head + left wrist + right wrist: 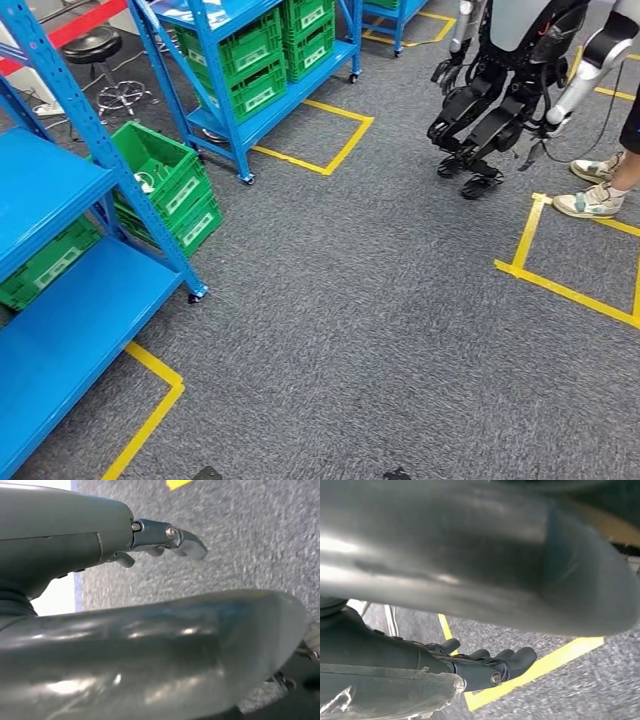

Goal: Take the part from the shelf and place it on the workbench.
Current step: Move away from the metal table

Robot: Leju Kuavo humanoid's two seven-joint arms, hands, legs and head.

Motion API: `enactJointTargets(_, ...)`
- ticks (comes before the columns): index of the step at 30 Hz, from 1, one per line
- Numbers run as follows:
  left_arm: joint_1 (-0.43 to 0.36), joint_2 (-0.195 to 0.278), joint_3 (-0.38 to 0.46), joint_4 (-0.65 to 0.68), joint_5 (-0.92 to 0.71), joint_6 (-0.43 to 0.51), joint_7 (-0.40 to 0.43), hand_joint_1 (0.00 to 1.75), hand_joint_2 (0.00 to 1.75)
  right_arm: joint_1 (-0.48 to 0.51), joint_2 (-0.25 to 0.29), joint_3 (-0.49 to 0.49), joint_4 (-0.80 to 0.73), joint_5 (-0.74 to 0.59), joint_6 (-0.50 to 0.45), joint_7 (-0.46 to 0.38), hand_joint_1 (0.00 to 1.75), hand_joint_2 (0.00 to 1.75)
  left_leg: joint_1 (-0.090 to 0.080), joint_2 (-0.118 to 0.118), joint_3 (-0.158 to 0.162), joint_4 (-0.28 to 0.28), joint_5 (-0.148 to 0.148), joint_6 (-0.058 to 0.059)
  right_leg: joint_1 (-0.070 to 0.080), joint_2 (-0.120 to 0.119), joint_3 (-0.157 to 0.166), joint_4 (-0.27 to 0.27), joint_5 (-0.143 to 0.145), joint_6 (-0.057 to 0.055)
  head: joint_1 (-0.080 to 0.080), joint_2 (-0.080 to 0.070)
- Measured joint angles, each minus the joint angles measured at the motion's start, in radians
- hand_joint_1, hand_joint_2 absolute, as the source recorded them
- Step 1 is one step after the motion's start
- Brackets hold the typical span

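Grey carpet (362,330) with yellow tape lines lies nearest; blue shelf (68,250) near left. Left hand (166,537) hangs over carpet, fingers loosely extended, holding nothing. Right hand (486,662) likewise empty, fingers slightly curled. Part: can't tell which; likely in a green crate (162,175), tilted beside the shelf, white item inside. Other green crates (260,60) on far rack, contents unseen. Risk: another robot (498,90) and a person's feet (596,190) far right; collision when walking.

Blue shelf (53,290) stands on grey carpet (362,320). Green crates (170,190) sit tilted just beside it; a second robot (498,90) stands well apart.
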Motion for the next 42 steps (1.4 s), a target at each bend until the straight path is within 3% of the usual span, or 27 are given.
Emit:
enactJointTargets(2, -0.002, -0.001, 0.000, 0.000, 0.000, 0.000, 0.000, 0.00, 0.00, 0.003, 0.000, 0.000, 0.000, 0.000, 0.000, 0.000, 0.00, 0.00, 0.000, 0.026, -0.061, 0.130, -0.058, -0.003, 0.004, -0.031, -0.002, 0.000, -0.001, -0.004, -0.003, 0.000)
enactJointTargets(3, -0.002, -0.002, 0.000, 0.000, 0.000, 0.000, 0.000, 0.00, 0.00, 0.004, 0.000, 0.000, 0.000, 0.000, 0.000, 0.000, 0.00, 0.00, 0.000, 0.030, -0.075, 0.164, -0.063, -0.003, 0.005, -0.046, -0.003, 0.000, -0.001, -0.004, -0.003, 0.000)
enactJointTargets(4, 0.000, -0.002, 0.000, 0.000, 0.000, 0.000, 0.000, 0.00, 0.00, 0.004, 0.000, 0.000, 0.000, 0.000, 0.000, 0.000, 0.00, 0.00, 0.000, 0.031, -0.070, 0.161, -0.050, -0.003, 0.006, -0.059, -0.003, 0.000, -0.002, -0.004, -0.003, 0.000)
enactJointTargets(6, 0.001, -0.002, 0.000, 0.000, 0.000, 0.000, 0.000, 0.00, 0.00, 0.001, 0.000, 0.000, 0.000, 0.001, 0.000, 0.000, 0.00, 0.00, -0.002, 0.047, -0.013, 0.063, 0.009, 0.003, 0.006, -0.082, 0.000, 0.000, -0.003, -0.002, -0.004, 0.000)
enactJointTargets(7, -0.001, -0.002, 0.000, 0.000, 0.000, 0.000, 0.000, 0.00, 0.00, 0.001, 0.000, 0.000, 0.000, 0.001, 0.000, 0.000, 0.00, 0.00, -0.006, 0.074, 0.025, -0.005, 0.034, 0.006, 0.009, -0.093, 0.002, 0.001, -0.006, 0.001, -0.004, 0.000)
enactJointTargets(9, -0.007, -0.002, 0.000, 0.000, 0.001, 0.000, 0.000, 0.00, 0.00, 0.001, 0.000, 0.000, 0.000, 0.001, 0.000, 0.000, 0.00, 0.00, -0.012, 0.111, 0.072, -0.092, 0.052, 0.017, 0.015, -0.114, 0.004, 0.004, -0.012, 0.011, -0.004, 0.000)
enactJointTargets(10, -0.009, -0.002, 0.000, 0.000, 0.001, 0.000, 0.000, 0.00, 0.00, 0.000, 0.000, 0.000, 0.000, 0.001, 0.000, 0.000, 0.00, 0.00, -0.015, 0.117, 0.080, -0.111, 0.051, 0.023, 0.018, -0.126, 0.006, 0.004, -0.015, 0.016, -0.004, 0.000)
enactJointTargets(12, -0.005, -0.003, 0.000, 0.000, 0.001, 0.000, 0.000, 0.00, 0.00, -0.003, 0.000, 0.000, 0.000, 0.001, 0.000, 0.000, 0.00, 0.00, -0.013, 0.093, 0.079, -0.115, 0.051, 0.035, 0.018, -0.138, 0.012, 0.005, -0.021, 0.026, -0.001, 0.000)
enactJointTargets(14, -0.002, -0.002, 0.001, 0.000, 0.001, 0.001, 0.000, 0.00, 0.00, -0.004, 0.000, 0.000, 0.000, 0.002, 0.000, 0.000, 0.00, 0.00, -0.007, 0.070, 0.080, -0.118, 0.054, 0.045, 0.013, -0.093, -0.005, 0.052, -0.054, 0.038, 0.003, 0.000)
enactJointTargets(16, -0.004, -0.002, 0.001, 0.000, 0.001, 0.002, 0.000, 0.00, 0.00, -0.001, 0.000, 0.000, 0.000, 0.002, 0.000, 0.000, 0.00, 0.00, -0.004, 0.044, 0.078, -0.118, 0.057, 0.053, 0.008, -0.036, -0.062, 0.176, -0.118, 0.047, 0.010, 0.000)
enactJointTargets(18, -0.004, -0.004, 0.002, 0.000, 0.001, 0.002, 0.000, 0.00, 0.00, 0.003, 0.000, 0.000, 0.000, 0.002, 0.000, 0.001, 0.00, 0.00, -0.004, 0.015, 0.077, -0.118, 0.058, 0.055, 0.007, -0.021, -0.118, 0.285, -0.154, 0.049, 0.014, 0.000)
enactJointTargets(19, -0.002, -0.004, 0.002, 0.000, 0.001, 0.002, 0.000, 0.00, 0.00, 0.004, 0.000, 0.000, 0.000, 0.002, 0.000, 0.001, 0.00, 0.00, -0.004, -0.001, 0.077, -0.117, 0.059, 0.055, 0.007, -0.018, -0.124, 0.290, -0.143, 0.048, 0.015, 0.000)
enactJointTargets(21, 0.000, -0.004, 0.002, 0.000, 0.001, 0.002, 0.000, 0.00, 0.00, 0.003, 0.000, 0.000, 0.000, 0.002, 0.000, 0.002, 0.00, 0.00, -0.003, -0.031, 0.079, -0.117, 0.060, 0.051, 0.004, -0.004, -0.082, 0.189, -0.072, 0.045, 0.015, 0.000)
enactJointTargets(23, -0.002, -0.004, 0.002, 0.000, 0.001, 0.002, 0.000, 0.00, 0.00, 0.002, 0.000, 0.000, 0.000, 0.002, 0.000, 0.002, 0.00, 0.00, -0.003, -0.059, 0.077, -0.114, 0.061, 0.043, -0.002, 0.043, -0.023, 0.062, -0.020, 0.041, 0.016, 0.000)
enactJointTargets(25, -0.002, -0.004, 0.002, 0.000, 0.000, 0.002, 0.000, 0.00, 0.00, 0.002, 0.000, 0.000, 0.000, 0.003, 0.000, 0.002, 0.00, 0.00, -0.001, -0.081, 0.069, -0.113, 0.065, 0.030, -0.004, 0.069, -0.001, 0.015, -0.014, 0.035, 0.016, 0.000)
enactJointTargets(27, 0.003, -0.003, 0.003, 0.000, 0.000, 0.002, 0.000, 0.00, 0.00, 0.001, 0.000, 0.000, 0.000, 0.003, 0.000, 0.003, 0.00, 0.00, 0.003, -0.091, 0.062, -0.114, 0.069, 0.017, -0.002, 0.049, 0.000, 0.011, -0.010, 0.022, 0.016, 0.000)
enactJointTargets(29, 0.005, -0.002, 0.004, 0.000, -0.002, 0.002, 0.000, 0.00, 0.00, 0.000, 0.000, 0.000, 0.000, 0.004, -0.001, 0.002, 0.00, 0.00, 0.001, -0.050, 0.044, -0.081, 0.044, 0.007, -0.003, 0.025, 0.002, 0.005, -0.005, 0.008, 0.009, 0.000)
enactJointTargets(31, 0.001, -0.002, 0.004, 0.000, -0.003, 0.002, 0.000, 0.00, 0.00, 0.002, 0.000, 0.000, 0.000, 0.005, -0.001, 0.001, 0.00, 0.00, -0.002, 0.007, -0.010, 0.029, -0.018, 0.000, -0.001, -0.005, 0.003, 0.001, -0.004, -0.001, 0.001, 0.000)
enactJointTargets(33, -0.002, -0.003, 0.004, 0.000, -0.004, 0.002, 0.000, 0.00, 0.00, 0.005, 0.000, 0.000, 0.000, 0.005, -0.001, 0.001, 0.00, 0.00, -0.001, 0.027, -0.067, 0.149, -0.065, -0.004, 0.002, -0.037, 0.002, 0.001, -0.006, -0.004, 0.000, 0.000)
enactJointTargets(34, -0.001, -0.004, 0.004, 0.000, -0.004, 0.002, 0.000, 0.00, 0.00, 0.005, 0.000, 0.000, 0.000, 0.005, -0.001, 0.001, 0.00, 0.00, 0.000, 0.030, -0.075, 0.169, -0.063, -0.005, 0.002, -0.052, 0.002, 0.001, -0.007, -0.005, 0.000, 0.000)
enactJointTargets(36, 0.001, -0.004, 0.004, 0.000, -0.006, 0.002, 0.000, 0.00, 0.00, 0.002, 0.000, 0.000, 0.000, 0.006, -0.001, 0.001, 0.00, 0.00, 0.000, 0.043, -0.032, 0.093, -0.008, -0.003, 0.002, -0.078, 0.006, 0.001, -0.009, -0.003, -0.001, 0.000)
enactJointTargets(38, -0.002, -0.003, 0.004, 0.000, -0.008, 0.002, 0.000, 0.00, 0.00, 0.000, 0.000, 0.000, 0.000, 0.006, -0.001, 0.001, 0.00, 0.00, -0.005, 0.095, 0.043, -0.040, 0.045, 0.004, 0.008, -0.100, 0.010, 0.004, -0.015, 0.005, -0.002, 0.000)
enactJointTargets(40, -0.008, -0.003, 0.004, 0.000, -0.009, 0.002, 0.000, 0.00, 0.00, 0.000, 0.000, 0.000, 0.000, 0.007, -0.001, 0.001, 0.00, 0.00, -0.010, 0.127, 0.075, -0.105, 0.056, 0.014, 0.015, -0.123, 0.014, 0.006, -0.021, 0.015, -0.002, 0.000)
enactJointTargets(42, -0.007, -0.004, 0.005, 0.000, -0.010, 0.002, 0.000, 0.00, 0.00, -0.004, 0.000, 0.000, 0.000, 0.007, -0.001, 0.000, 0.00, 0.00, -0.010, 0.104, 0.073, -0.112, 0.056, 0.025, 0.017, -0.143, 0.019, 0.004, -0.025, 0.025, 0.001, 0.000)
